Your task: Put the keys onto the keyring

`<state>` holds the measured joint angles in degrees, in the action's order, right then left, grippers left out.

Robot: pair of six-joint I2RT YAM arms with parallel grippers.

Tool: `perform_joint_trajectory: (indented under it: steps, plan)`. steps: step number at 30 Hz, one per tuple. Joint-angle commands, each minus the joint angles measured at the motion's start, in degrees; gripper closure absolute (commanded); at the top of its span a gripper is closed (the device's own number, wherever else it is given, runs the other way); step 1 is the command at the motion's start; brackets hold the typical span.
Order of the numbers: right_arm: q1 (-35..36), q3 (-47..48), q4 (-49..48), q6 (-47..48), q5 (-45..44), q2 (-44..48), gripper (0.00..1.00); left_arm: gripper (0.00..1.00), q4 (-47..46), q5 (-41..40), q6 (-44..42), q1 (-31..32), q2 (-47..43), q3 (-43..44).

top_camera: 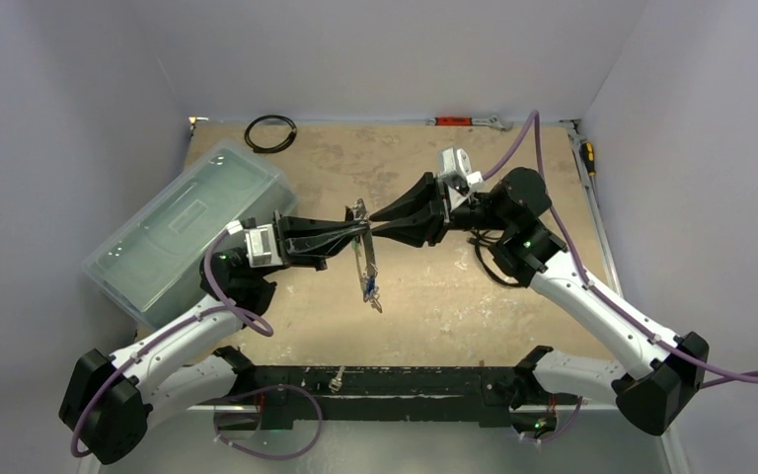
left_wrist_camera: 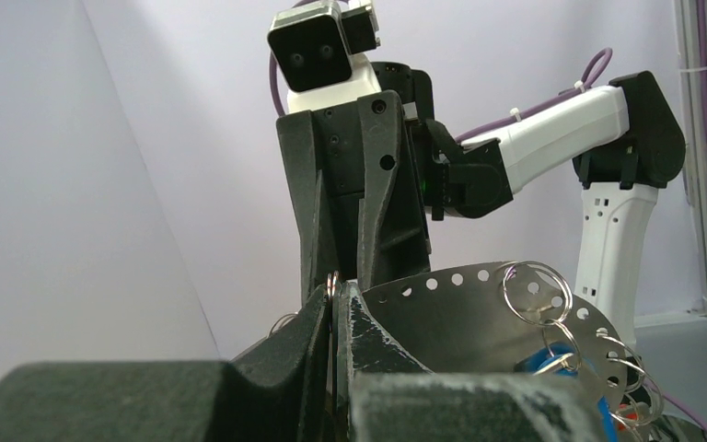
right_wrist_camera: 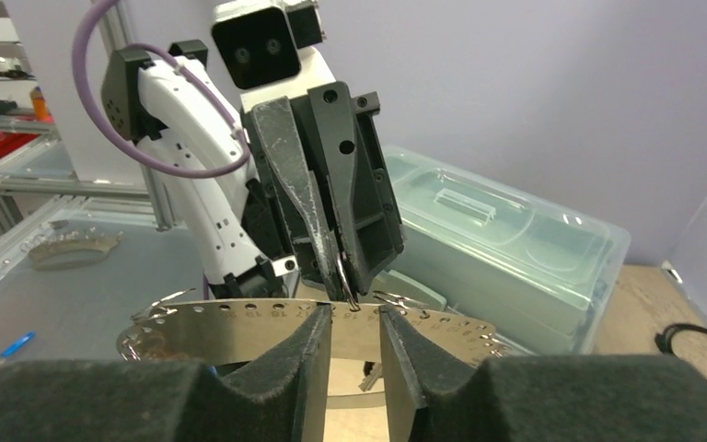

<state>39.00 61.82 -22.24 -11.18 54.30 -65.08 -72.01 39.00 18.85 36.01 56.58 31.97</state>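
Two claws meet at keyring (right_wrist_camera: 230,327): left claw (top_camera: 353,235) pinches its rim loop (right_wrist_camera: 344,276); right claw (top_camera: 377,233) slightly spread, just beside. Hanging from keyring, blue-tagged key (left_wrist_camera: 552,361).

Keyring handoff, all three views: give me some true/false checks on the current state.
1. The left gripper is shut on a small wire ring at the keyring's edge. True.
2. The right gripper is clamped shut. False: its wrist view shows a gap between the fingers.
3. The keyring lies flat and unheld. False: it stands on edge, raised between the grippers.
4. A blue tag hangs from the keyring. True.
5. The clear plastic box sits beside the right arm. False: it is beside the left arm.
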Motion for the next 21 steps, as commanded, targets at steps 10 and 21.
perform_joint_trajectory:
  steps: [10, 21]
  plan:
    - [1.9, 2.8, 4.2, 5.1, -3.2, 2.8, 0.74, 1.00, 11.2, 6.5, -2.7, 0.6, 1.2, 2.1]
    - [5.0, 4.7, 12.3, 11.8, -5.4, 1.5, 0.91, 1.00, 16.8, 8.8, -4.2, 0.6, 2.4, 4.4]
